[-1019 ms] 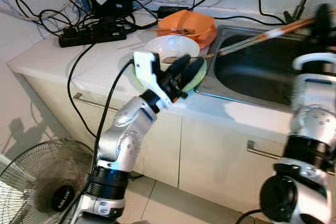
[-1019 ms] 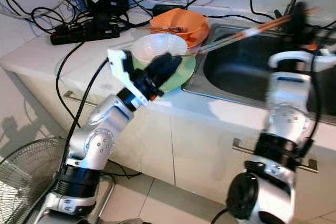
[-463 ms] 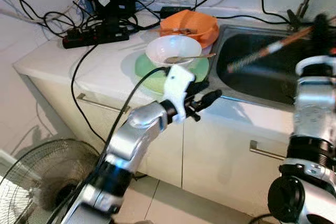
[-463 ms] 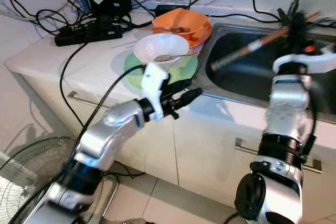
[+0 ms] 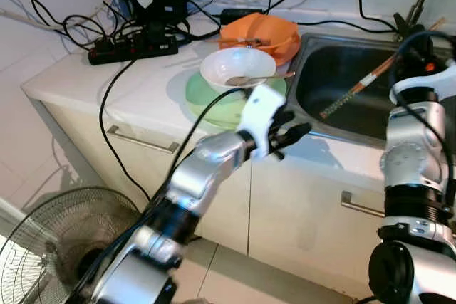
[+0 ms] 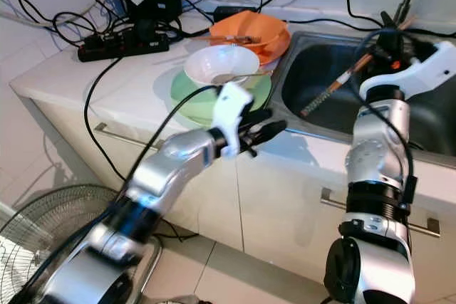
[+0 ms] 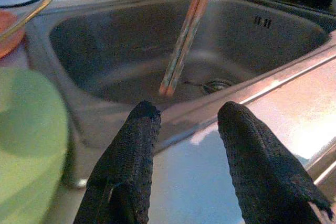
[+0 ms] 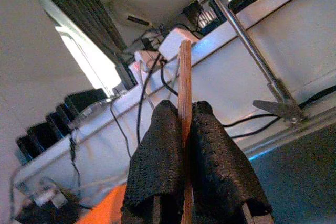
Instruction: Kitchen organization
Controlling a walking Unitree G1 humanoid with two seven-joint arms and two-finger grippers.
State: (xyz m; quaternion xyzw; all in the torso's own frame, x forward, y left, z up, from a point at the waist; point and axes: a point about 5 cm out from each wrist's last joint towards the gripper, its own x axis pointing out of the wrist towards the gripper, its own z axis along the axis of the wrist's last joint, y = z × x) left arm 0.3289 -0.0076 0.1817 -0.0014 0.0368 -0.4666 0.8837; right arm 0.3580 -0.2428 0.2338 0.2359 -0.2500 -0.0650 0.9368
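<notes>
the right gripper (image 8: 185, 182) pinches a pair of chopsticks (image 6: 329, 92), tips angled down into the steel sink (image 6: 313, 69). the left gripper (image 7: 184, 153), fingers spread and empty, hovers over the counter's front edge (image 5: 214, 140) beside the green plate (image 5: 214, 105).

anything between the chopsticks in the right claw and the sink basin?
Nothing visible. The right claw is shut on the chopsticks, which slant down with their tips already inside the sink. The basin below them looks bare. The left claw hovers open over the counter edge, off that path.
</notes>
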